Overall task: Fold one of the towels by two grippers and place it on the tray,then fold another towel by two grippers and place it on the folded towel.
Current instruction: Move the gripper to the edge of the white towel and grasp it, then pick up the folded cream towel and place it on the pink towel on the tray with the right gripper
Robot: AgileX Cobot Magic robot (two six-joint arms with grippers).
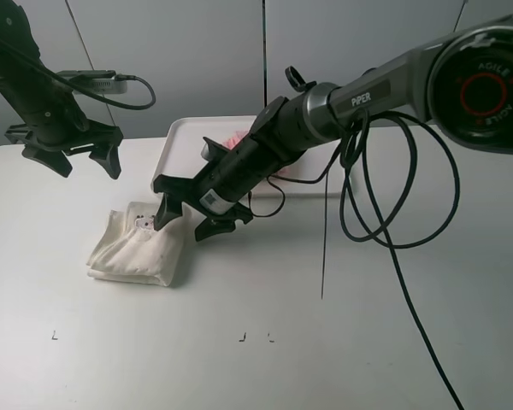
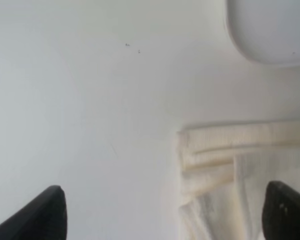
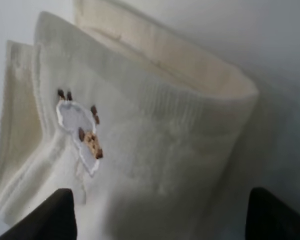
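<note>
Right gripper [image 1: 186, 215] spread open, prongs straddling the right edge of the cream-white towel [image 1: 137, 248] without closing on it; nothing held. Left gripper [image 1: 71, 155] fully open too, hanging clear above the table [image 1: 342, 342], well apart from the cloth, empty.

Pink towel [image 1: 237, 139] resting on the tray [image 1: 181, 141], only a sliver visible behind the right arm; first half of the task apparently finished, though neatness of that fold hidden. Cream-white towel [image 3: 155, 150] lying on the table, near the tray's front corner, already doubled into a thick bundle with layered edges, embroidered mark [image 3: 80, 131] facing up.

Left to do, by judgement: grasp the folded bundle, carry it over, set it on the pink towel.
</note>
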